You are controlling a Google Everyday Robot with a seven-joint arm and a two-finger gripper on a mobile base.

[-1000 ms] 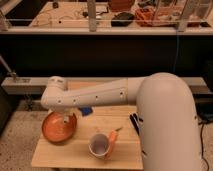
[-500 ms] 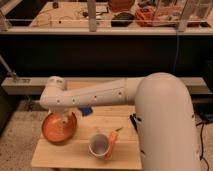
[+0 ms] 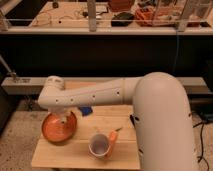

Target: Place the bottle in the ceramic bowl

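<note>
1. The arm (image 3: pixel 115 95) filled about a quarter of what I could see, a fat white tube running from the right foreground across to a bent wrist over the left end of the worktop (image 3: pixel 82 152).

2. The worktop was a small pale wooden slab, carrying everything else.

3. The bowl (image 3: pixel 55 131) sat at its left end, orange and shallow, close to the edge.

4. A white cup (image 3: pixel 100 146) stood nearer the front, right of the bowl and apart from it, with an orange carrot-like thing (image 3: pixel 114 137) leaning at its right side.

5. A small blue object (image 3: pixel 86 109) lay behind, just under the arm; I could not make out what it was.

6. The hand (image 3: pixel 63 118) hung down from the wrist over the bowl's back half. Whether it was spread or pinching, I could not tell.

7. The bottle (image 3: pixel 64 120) seemed to be the pale bit at the hand's tip, above or just inside the bowl; I could not say if it touched the dish.

8. What worried me: let go from too high, a slim bottle would likely tip, roll over the low rim and off the near edge. Pushing down too far might shove the bowl leftward off the worktop.

9. No brand, label or writing was legible anywhere.
</note>
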